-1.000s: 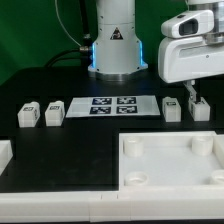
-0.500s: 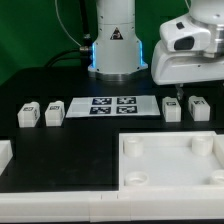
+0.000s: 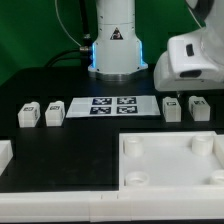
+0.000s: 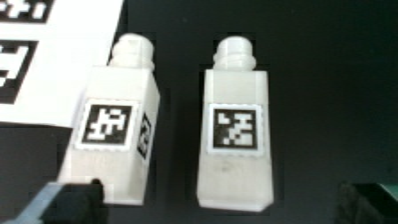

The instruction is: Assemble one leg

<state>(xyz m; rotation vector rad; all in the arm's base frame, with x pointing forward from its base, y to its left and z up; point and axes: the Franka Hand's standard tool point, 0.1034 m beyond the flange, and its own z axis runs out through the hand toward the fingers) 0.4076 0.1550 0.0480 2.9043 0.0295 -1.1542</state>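
— Just past the thin flat white marker board [image 3: 113,105], on the exterior view's right, you have two small white plastic tagged pieces lying side by side. Which is yours?
— Take the leg [image 4: 235,120] farther from the board. Its neighbour [image 4: 116,125] lies just beside the board's edge. Their long axes run parallel, pegs the same way.
— And the claw [image 4: 217,203]?
— Yours is spread wide and empty, tilted well off straight down above the pair, its fingers straddling both across their long axes. I'd judge you must centre on the one farther from the board.
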